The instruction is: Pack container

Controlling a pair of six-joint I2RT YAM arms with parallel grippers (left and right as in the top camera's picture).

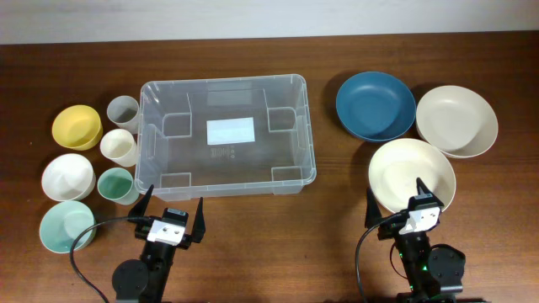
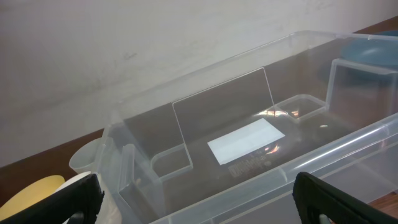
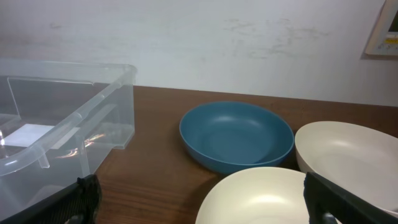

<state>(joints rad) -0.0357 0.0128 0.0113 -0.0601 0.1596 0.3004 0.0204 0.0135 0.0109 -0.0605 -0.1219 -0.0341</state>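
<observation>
Got clear container (image 1: 253, 160) flat on desk (image 1: 337, 210), open side up. L end effector (image 1: 173, 200) just in front of container's near wall, fingers wide apart, nothing held. R end effector (image 1: 396, 195) off container's front-right, at cream bowl (image 1: 404, 164), also spread wide, nothing gripped.

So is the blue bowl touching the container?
Apart. The overhead view shows bare table between the blue bowl and the right wall of the container; the right wrist view shows the same gap.

Even, soft lighting; sharp frames; small glare spots on the container (image 2: 273, 112) base.
</observation>
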